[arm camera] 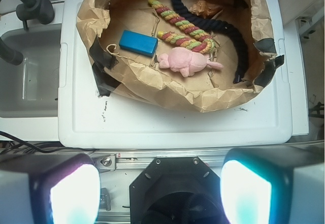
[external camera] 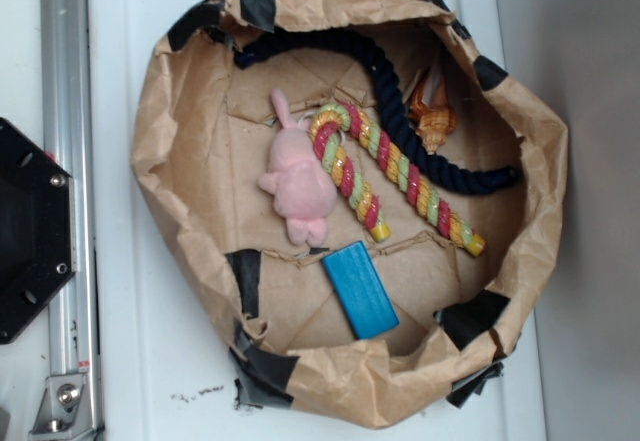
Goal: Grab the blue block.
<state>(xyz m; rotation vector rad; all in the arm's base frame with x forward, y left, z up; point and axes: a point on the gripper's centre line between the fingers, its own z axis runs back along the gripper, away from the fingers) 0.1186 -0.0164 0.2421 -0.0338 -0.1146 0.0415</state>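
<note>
The blue block (external camera: 360, 289) is a flat teal-blue rectangle lying on the brown paper floor of a paper-lined basket (external camera: 160, 141), near its front rim, below the pink plush toy (external camera: 298, 183). In the wrist view the block (arm camera: 138, 42) lies at the left of the basket, left of the plush (arm camera: 184, 62). My gripper (arm camera: 160, 193) is open and empty, its two fingers wide apart at the bottom corners of the wrist view, high above the robot base and well back from the basket. The gripper does not show in the exterior view.
A striped pink, yellow and green rope (external camera: 400, 176), a dark navy rope (external camera: 420, 131) and an orange toy (external camera: 432, 116) also lie in the basket. The basket sits on a white lid (arm camera: 172, 122). The black robot base (external camera: 30, 231) and a metal rail (external camera: 65, 161) stand at the left. A grey sink (arm camera: 25, 76) is beside the lid.
</note>
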